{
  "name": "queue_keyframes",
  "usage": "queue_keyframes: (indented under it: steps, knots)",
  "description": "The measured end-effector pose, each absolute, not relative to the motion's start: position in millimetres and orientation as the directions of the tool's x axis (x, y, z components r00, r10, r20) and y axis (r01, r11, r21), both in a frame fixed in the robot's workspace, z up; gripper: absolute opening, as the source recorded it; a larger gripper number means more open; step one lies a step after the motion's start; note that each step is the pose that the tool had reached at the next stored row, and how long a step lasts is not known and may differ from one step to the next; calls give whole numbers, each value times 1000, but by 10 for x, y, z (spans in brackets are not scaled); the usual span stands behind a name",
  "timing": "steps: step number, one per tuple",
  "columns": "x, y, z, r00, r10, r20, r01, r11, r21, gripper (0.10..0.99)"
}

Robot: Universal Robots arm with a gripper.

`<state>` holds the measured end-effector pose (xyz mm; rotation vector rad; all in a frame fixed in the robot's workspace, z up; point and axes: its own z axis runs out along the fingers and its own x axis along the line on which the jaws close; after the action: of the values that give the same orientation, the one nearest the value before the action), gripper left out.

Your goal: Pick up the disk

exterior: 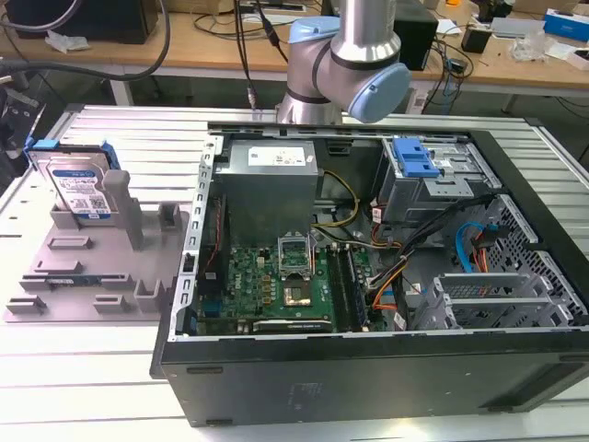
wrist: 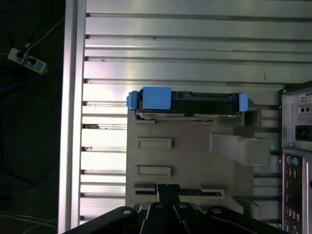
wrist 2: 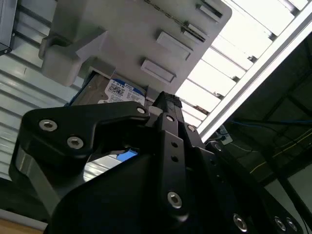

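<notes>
Ribbed aluminium tabletop [exterior: 92, 387] is carrying a black computer case [exterior: 368, 387] and, at the exterior view's left, a grey moulded tray [exterior: 83, 276]. The flat rectangular disk [exterior: 78, 189] is standing on edge in it, while the black gripper [wrist: 168, 191] is hovering apart, fingers pressed together.

Silver-grey disk [exterior: 81, 189], blue rails, upright, label showing
</notes>
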<state>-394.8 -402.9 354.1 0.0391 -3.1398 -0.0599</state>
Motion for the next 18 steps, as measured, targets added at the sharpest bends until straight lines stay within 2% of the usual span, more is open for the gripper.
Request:
queue_keyframes:
  steps: [10, 18]
  knots:
    - [-3948, -4029, 3533, -933, -361, 0, -361, 932, 38, 106]
    - [-3947, -4029, 3520, -789, -614, 0, -614, 789, 38, 106]
